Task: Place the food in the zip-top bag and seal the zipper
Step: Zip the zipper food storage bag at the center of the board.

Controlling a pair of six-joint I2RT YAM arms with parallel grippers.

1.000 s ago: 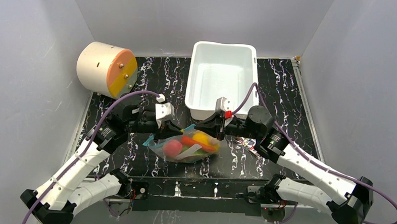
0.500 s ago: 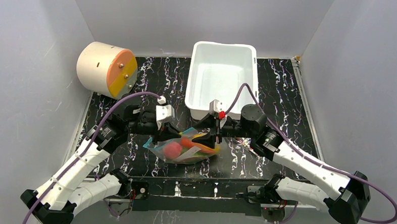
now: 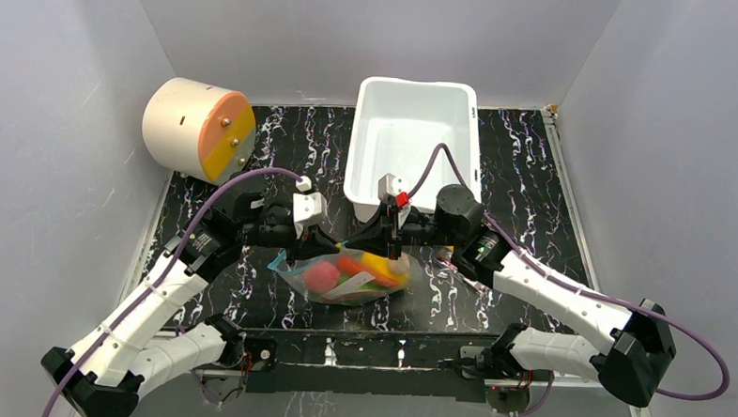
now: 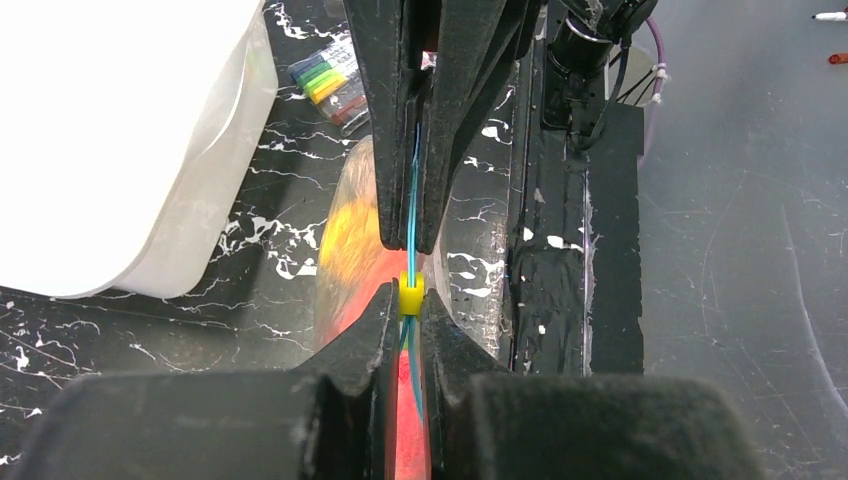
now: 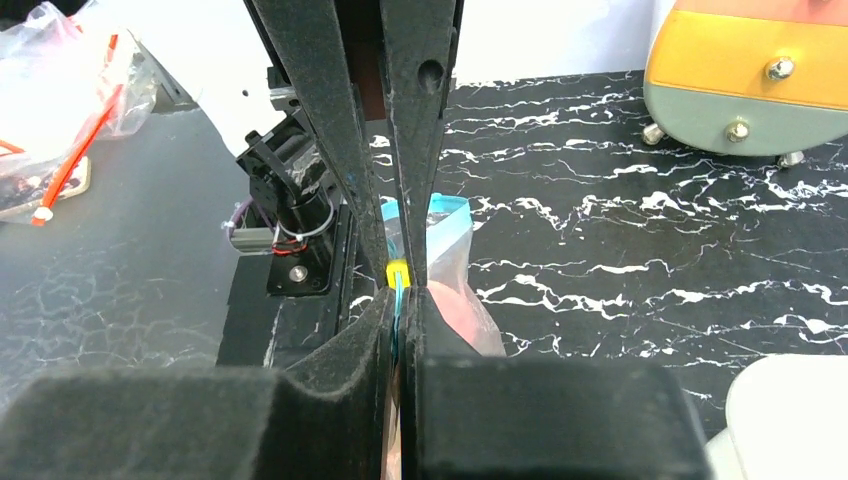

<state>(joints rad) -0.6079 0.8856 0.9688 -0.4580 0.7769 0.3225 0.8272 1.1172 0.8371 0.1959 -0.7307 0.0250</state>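
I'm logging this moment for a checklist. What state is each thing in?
Clear crinkly zip-top bag: filled, resting on the table.
Small coloured toy food: inside the bag.
Blue-teal zipper strip: pinched by both hands.
Left hand: shut on the zipper strip.
Right hand: shut on the zipper strip.
White plastic bin: upright, empty.
Round cream drum: on its side.

The zip-top bag (image 3: 343, 281), food (image 3: 322, 277) inside, lies at the centre of the tabletop (image 3: 534, 206), near its front edge. Behind it sits a bin (image 3: 410, 144); a drum (image 3: 198, 129) occupies the far left corner.
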